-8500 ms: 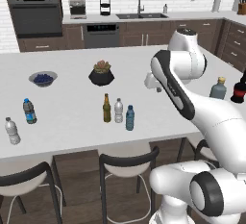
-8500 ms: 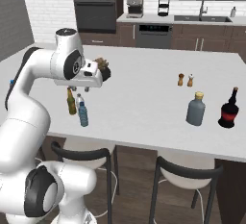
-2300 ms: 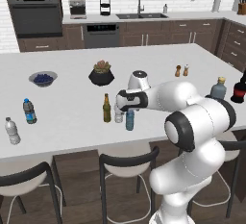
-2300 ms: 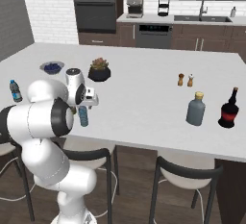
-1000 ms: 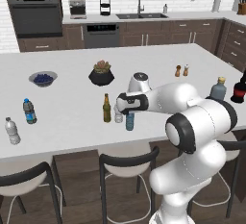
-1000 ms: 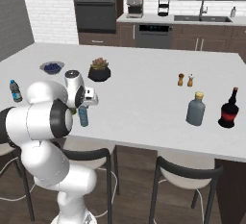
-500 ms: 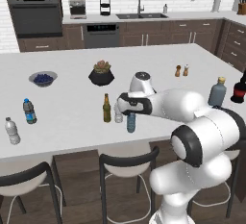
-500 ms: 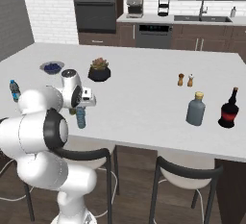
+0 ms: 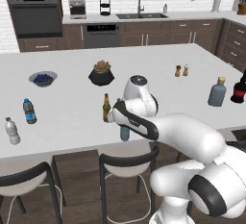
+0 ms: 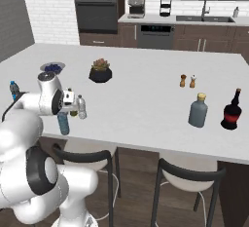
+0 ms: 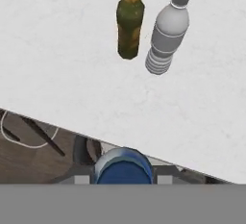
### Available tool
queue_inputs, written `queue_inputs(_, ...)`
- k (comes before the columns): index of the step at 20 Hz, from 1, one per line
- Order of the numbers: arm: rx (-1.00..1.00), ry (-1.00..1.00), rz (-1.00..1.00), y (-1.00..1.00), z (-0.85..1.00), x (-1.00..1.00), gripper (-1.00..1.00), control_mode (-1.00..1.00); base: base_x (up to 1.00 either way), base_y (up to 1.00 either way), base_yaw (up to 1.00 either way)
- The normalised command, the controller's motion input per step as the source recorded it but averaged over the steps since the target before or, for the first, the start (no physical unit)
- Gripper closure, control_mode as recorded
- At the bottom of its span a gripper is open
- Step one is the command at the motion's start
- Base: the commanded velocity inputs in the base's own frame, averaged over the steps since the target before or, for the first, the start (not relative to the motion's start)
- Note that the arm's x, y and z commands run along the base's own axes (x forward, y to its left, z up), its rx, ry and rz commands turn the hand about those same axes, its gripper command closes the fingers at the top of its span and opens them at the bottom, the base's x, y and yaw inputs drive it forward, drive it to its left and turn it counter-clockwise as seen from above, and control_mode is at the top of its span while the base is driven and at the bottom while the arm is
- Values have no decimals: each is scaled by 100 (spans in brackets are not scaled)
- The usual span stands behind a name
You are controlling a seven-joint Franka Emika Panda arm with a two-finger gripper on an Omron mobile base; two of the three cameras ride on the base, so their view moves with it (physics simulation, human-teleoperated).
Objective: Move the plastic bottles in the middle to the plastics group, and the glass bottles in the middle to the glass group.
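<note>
So the end effector (image 10: 64, 110) is gripping the blue bottle (image 10: 63, 123) near the worktop's (image 10: 146, 94) front edge, while the brown bottle (image 11: 129, 23) and grey-capped bottle (image 11: 166, 33) are waiting mid-worktop, nothing sorted yet.

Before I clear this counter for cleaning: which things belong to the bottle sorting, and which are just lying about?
Job:
blue bottle, in the gripper
whitish bottle
amber bottle
plastics group
glass group

Lying about:
plant pot
berry bowl
shakers
</note>
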Motion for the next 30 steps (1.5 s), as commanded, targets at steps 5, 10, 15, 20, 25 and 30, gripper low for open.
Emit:
queue_inputs(5,0,-1,12,94,32,-29,100,-100,0,0,0)
queue_inputs(10,0,-3,11,99,28,0,100,-100,0,0,0)
queue_inputs(15,2,-6,9,90,27,11,100,-100,0,0,0)
queue_inputs(20,0,0,2,92,5,11,100,-100,0,0,0)
queue_inputs(25,0,0,0,76,0,25,100,-100,0,0,0)
queue_inputs(30,0,0,0,59,0,61,100,-100,0,0,0)
